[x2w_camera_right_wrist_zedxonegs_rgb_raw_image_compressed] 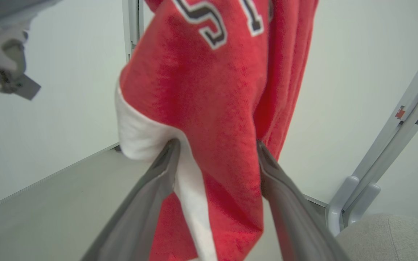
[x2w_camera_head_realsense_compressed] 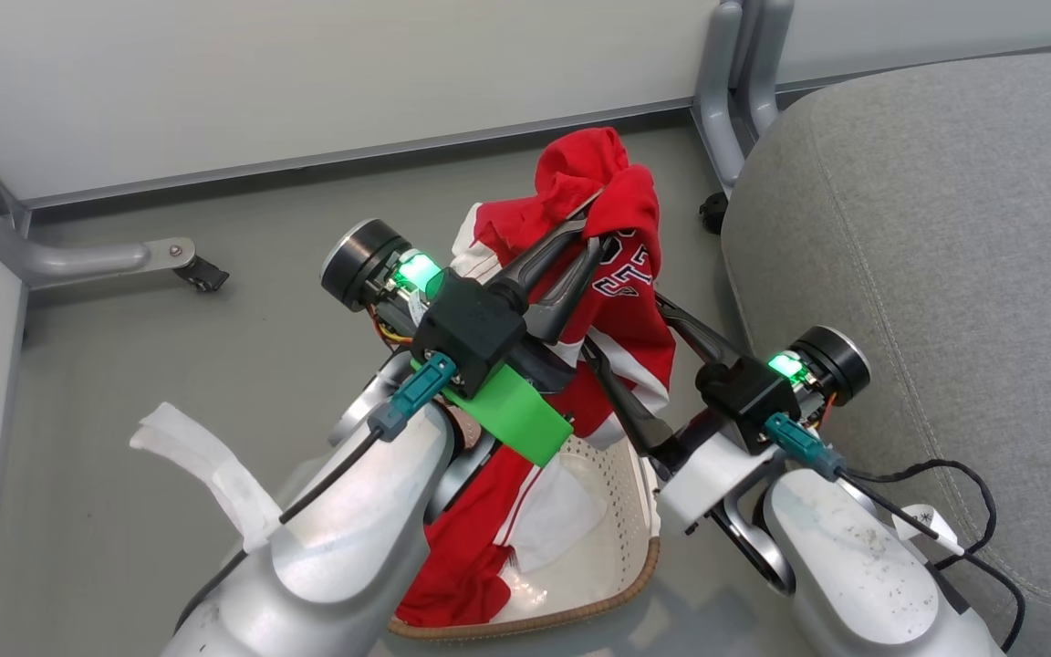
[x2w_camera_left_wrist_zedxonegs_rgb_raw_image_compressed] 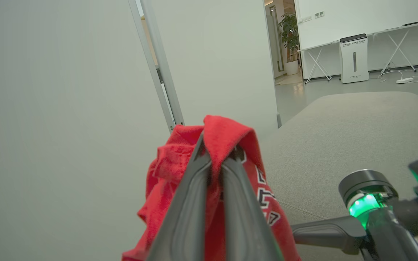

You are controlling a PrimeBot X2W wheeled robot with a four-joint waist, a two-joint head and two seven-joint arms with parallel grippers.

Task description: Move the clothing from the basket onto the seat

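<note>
Where it hangs, clothing (x2w_camera_head_realsense_compressed: pixel 621 301) red, white-trimmed, lettered

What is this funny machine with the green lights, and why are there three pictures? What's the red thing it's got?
It is a robot with two arms. Each arm ends in a gripper: two long dark fingers that pinch like tongs. One picture comes from a camera on its head, looking down. The other two come from small cameras on its wrists, looking along the fingers.

The red thing is a basketball jersey with lettering. The left gripper is pinched shut on its top and holds it up above a cream basket on the floor. More red clothing lies in the basket. The right gripper is open, with the hanging jersey between its fingers. The big grey seat is on the right, where the clothes should go.
</note>
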